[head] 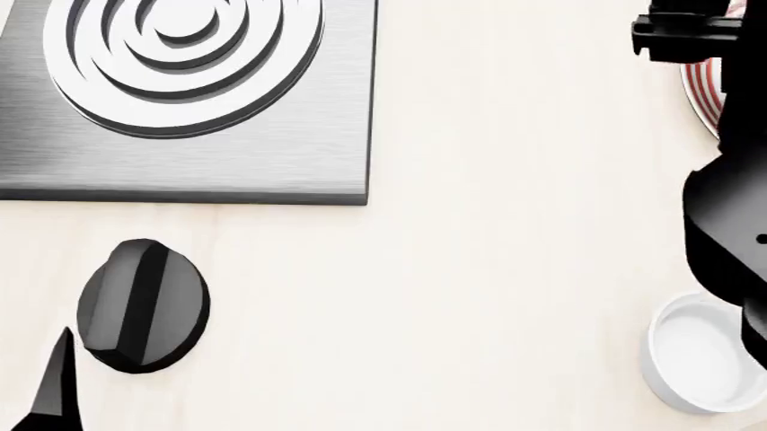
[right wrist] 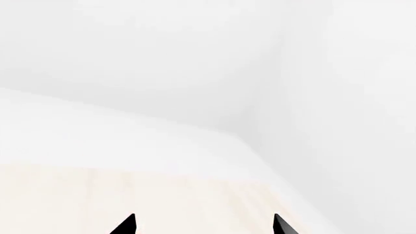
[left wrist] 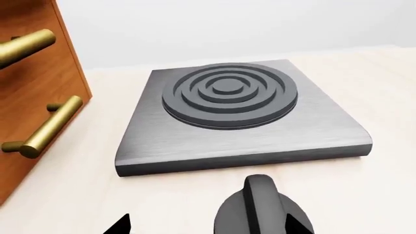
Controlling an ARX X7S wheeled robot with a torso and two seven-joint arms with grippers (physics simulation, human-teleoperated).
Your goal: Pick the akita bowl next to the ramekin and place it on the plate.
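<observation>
Akita bowl: not visible in any view; position undeterminable. Ramekin [head: 701,364]: plain glossy white, straight-sided, partly hidden beneath right arm [head: 728,224]. Plate [head: 705,90]: red-ringed rim only, behind same arm. Right gripper [right wrist: 202,225]: fingertips spread apart, nothing between, facing white wall and countertop [head: 504,224]. Left gripper [left wrist: 204,226]: fingertips apart; black knob [left wrist: 263,209] just ahead, grey hob [left wrist: 237,114] beyond, brass-handled wooden cabinet [left wrist: 32,97] alongside.

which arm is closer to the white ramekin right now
Right. The right arm hangs directly over the ramekin, overlapping its rim. The left gripper sits across the counter, beside the black knob.
</observation>
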